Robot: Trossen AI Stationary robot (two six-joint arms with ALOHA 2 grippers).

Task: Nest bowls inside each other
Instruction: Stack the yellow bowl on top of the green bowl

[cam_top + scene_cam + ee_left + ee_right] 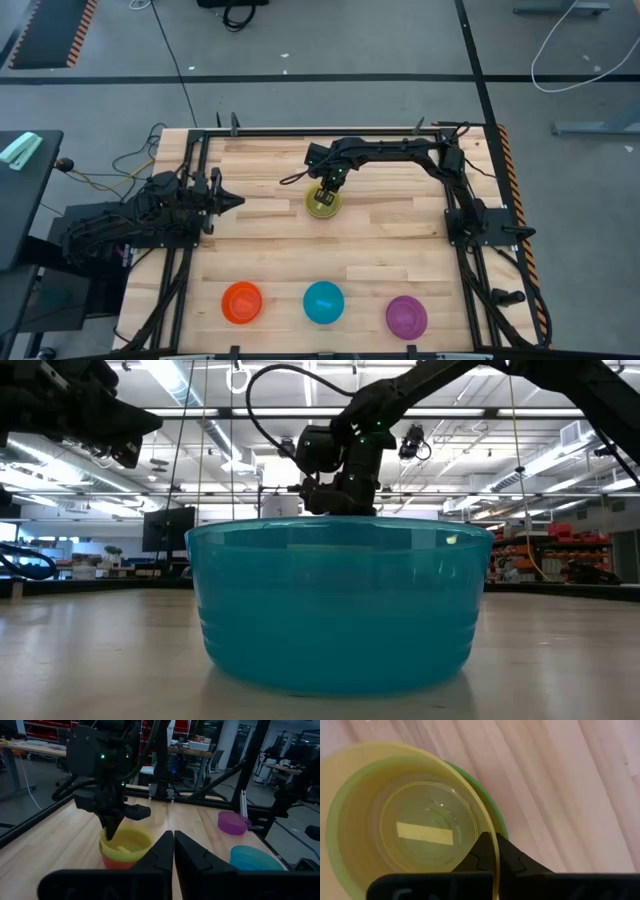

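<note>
No readable text, brand, number or sign in any view; yellow bowl (410,820) carries pale rectangular strip (425,833) on inner floor, blank, no lettering visible; orange-and-black striped tape (78,30) on floor beyond far left corner of table (270,240), pattern only, no words; shelves and boxes in room behind table too blurred to read.

Yellow bowl (415,820), green bowl (492,805), blue bowl (338,605).
</note>
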